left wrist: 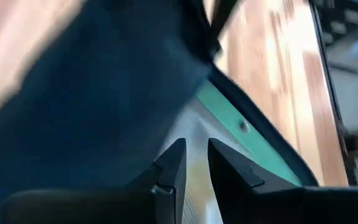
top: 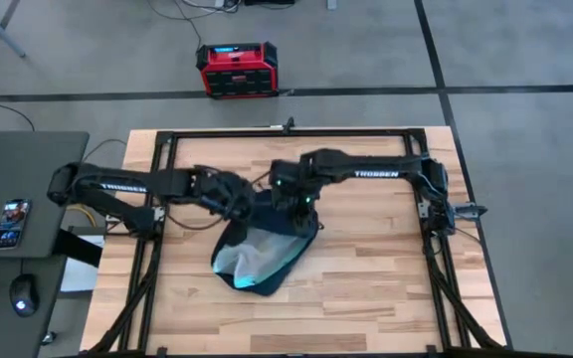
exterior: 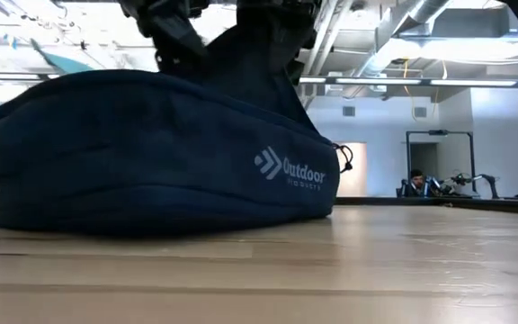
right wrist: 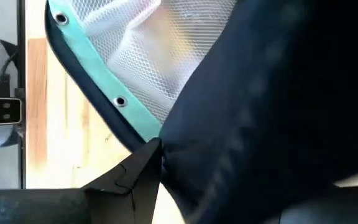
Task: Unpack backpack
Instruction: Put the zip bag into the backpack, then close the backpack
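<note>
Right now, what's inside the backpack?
Through the backpack's opening only pale mesh lining and a teal edge band show. Dark fabric hides the rest, so contents can't be seen.
</note>
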Motion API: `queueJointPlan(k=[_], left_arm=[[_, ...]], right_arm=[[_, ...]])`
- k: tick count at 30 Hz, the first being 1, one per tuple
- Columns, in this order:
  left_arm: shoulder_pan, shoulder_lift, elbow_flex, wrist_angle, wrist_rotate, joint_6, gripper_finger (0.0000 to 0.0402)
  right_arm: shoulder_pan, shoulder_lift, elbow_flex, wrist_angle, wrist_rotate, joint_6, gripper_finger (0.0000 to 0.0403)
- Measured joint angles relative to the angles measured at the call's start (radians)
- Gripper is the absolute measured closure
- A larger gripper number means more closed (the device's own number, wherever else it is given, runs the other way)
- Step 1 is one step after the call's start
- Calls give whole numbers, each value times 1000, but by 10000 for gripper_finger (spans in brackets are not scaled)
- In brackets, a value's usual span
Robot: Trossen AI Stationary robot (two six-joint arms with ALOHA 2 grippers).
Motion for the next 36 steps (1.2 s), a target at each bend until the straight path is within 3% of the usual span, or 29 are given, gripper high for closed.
queueJointPlan(k=[4, 10, 13, 18, 27, 36], left_arm=[[-82, -31, 19, -97, 7, -24, 351], [-156, -128, 83, -114, -6, -79, 351], [-172, -176, 86, -106, -65, -131, 351], [-220, -189, 86, -183, -177, -241, 351], [-349, -22, 7, -66, -362, -416, 351], [-381, 232, -3, 21, -363, -566, 351]], right_arm=[[76, -7, 0, 7, 4, 29, 230], [206, 4, -3, 59, 7, -31, 230], [216, 1, -6, 109, 43, -36, 230], [175, -64, -8, -25, 125, -42, 230], [15, -104, -23, -116, 134, -189, 230], [-142, -100, -389, 166, 110, -287, 230]])
